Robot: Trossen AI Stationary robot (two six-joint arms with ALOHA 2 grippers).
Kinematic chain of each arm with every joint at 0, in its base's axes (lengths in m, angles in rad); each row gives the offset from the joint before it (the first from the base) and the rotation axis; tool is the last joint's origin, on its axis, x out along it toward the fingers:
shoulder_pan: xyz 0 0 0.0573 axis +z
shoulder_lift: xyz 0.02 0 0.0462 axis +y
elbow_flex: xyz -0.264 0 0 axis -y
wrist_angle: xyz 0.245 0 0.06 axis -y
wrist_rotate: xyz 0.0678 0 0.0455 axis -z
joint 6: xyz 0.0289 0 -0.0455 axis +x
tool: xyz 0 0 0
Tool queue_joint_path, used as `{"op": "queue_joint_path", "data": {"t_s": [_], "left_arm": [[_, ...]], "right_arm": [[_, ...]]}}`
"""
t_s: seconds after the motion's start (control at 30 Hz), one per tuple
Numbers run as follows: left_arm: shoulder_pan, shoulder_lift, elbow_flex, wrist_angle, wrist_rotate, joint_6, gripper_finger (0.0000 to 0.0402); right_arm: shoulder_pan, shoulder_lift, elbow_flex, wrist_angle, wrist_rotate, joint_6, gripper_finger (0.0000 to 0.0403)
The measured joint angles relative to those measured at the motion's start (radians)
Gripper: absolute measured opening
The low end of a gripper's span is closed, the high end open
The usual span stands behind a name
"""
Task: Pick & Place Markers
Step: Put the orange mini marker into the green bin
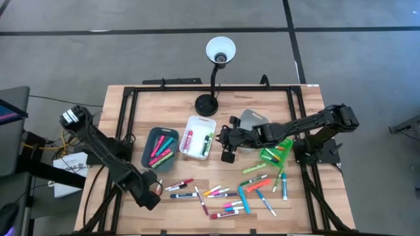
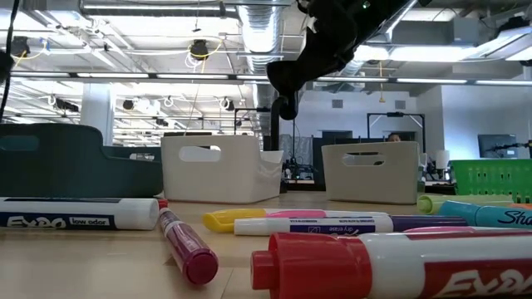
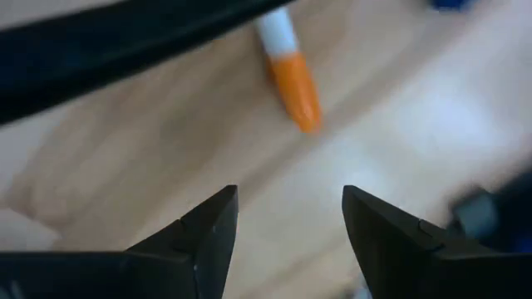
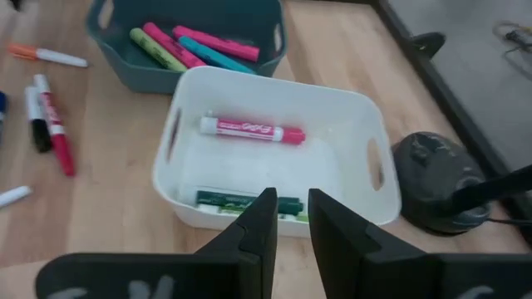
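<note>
Nearest the low camera lies a red-capped marker (image 2: pixel 399 264) with a white barrel, another red one (image 2: pixel 187 247) angled just left of it, and behind them the teal bin (image 2: pixel 75 162), white bin (image 2: pixel 220 168) and grey bin (image 2: pixel 370 172) in a row, a dark arm hanging above. From above, loose markers (image 1: pixel 223 195) are scattered over the front of the wooden table (image 1: pixel 315 210); the left gripper (image 1: pixel 152 194) sits low at their left end, while the right gripper (image 1: pixel 226 141) hovers just beside the white bin's right edge, between it and the grey bin (image 1: pixel 275 152). Left wrist view: both fingers (image 3: pixel 208 228) stand well apart, empty, an orange-capped marker (image 3: pixel 293 79) on the wood beyond. Right wrist view: the fingers (image 4: pixel 262 220) leave only a narrow gap with nothing between them, over the white bin's near wall; inside lie a red marker (image 4: pixel 252 130) and a green marker (image 4: pixel 224 200), with pink, green and blue ones (image 4: pixel 187 46) in the teal bin.
</note>
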Motion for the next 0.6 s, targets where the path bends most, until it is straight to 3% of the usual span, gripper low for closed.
{"op": "queue_joint_path", "data": {"t_s": [0.23,0.6], "left_arm": [[0.015,0.102,0.000,0.024,-0.036,0.002,0.0214],[0.081,0.102,0.002,0.020,-0.078,0.002,0.0214]], "right_arm": [[0.001,0.000,0.000,0.001,-0.025,0.028,0.0063],[0.000,0.000,0.000,0.002,-0.025,0.028,0.0063]]}}
